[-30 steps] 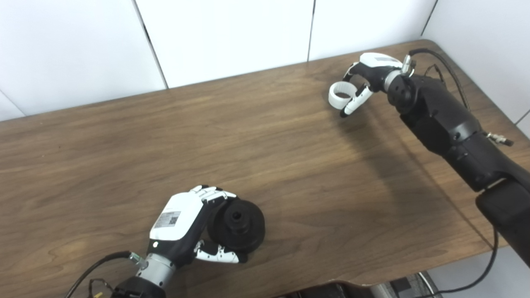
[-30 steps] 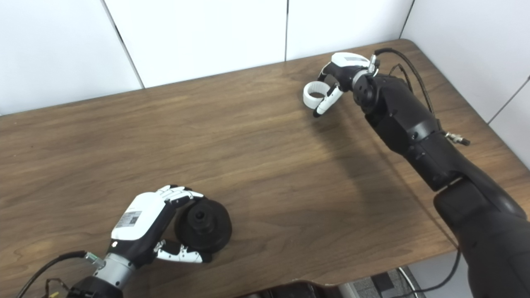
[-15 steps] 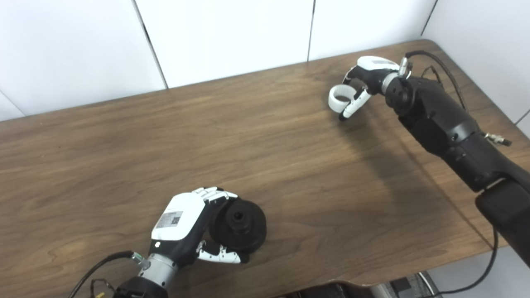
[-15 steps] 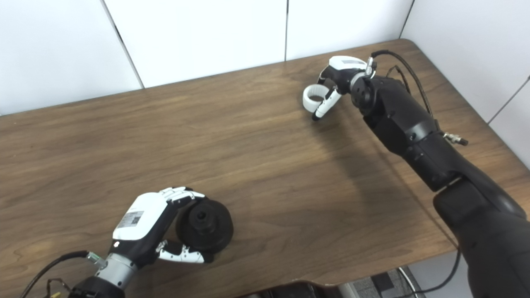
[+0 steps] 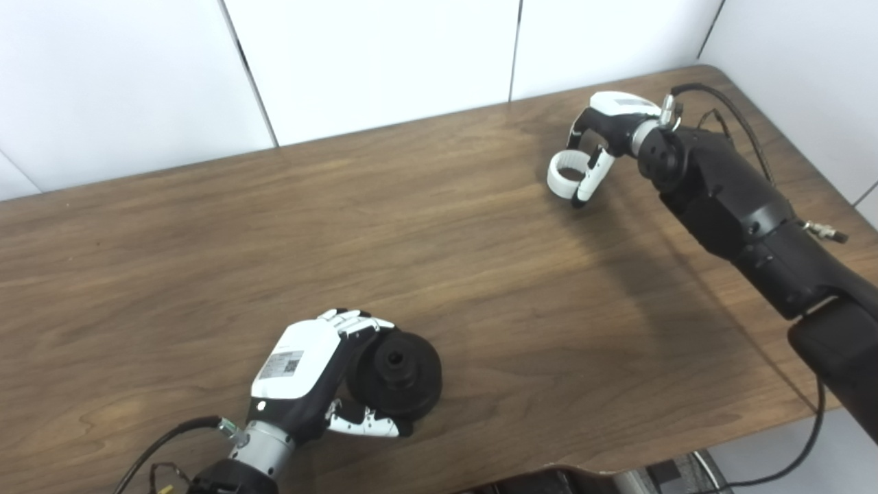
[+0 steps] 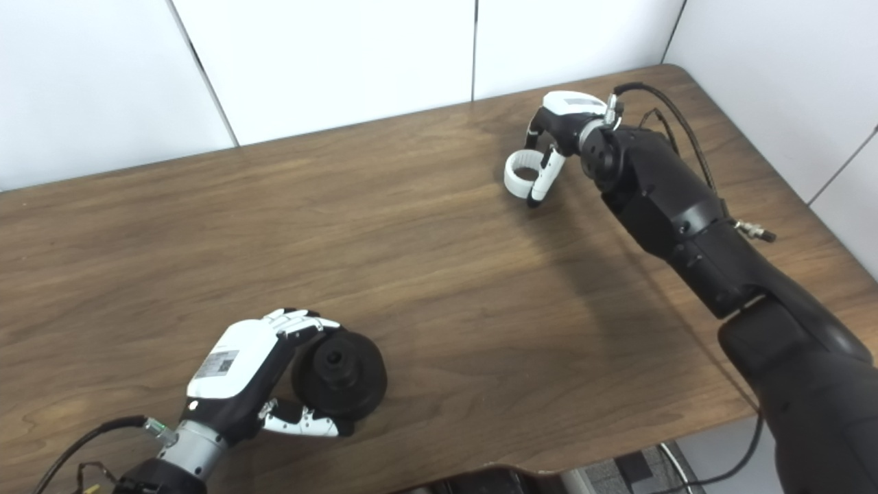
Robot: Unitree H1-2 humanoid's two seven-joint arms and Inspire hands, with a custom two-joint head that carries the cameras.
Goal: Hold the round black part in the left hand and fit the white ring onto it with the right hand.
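Observation:
The round black part (image 5: 394,374) stands on the wooden table (image 5: 480,274) near its front edge, its hub with a centre hole facing up. My left hand (image 5: 309,374) is wrapped around it from the left, fingers over the top and thumb under the front rim. The white ring (image 5: 566,171) is at the far right of the table, pinched between the fingers and thumb of my right hand (image 5: 603,134). The ring also shows in the right eye view (image 6: 521,173). The two hands are far apart.
A white panelled wall (image 5: 377,62) runs behind the table and along its right side. A black cable (image 5: 727,103) loops off my right forearm. The table's front edge is just below my left hand.
My right hand has closed on the white ring and shifted it slightly down and to the right. My left hand and the black part have barely moved.

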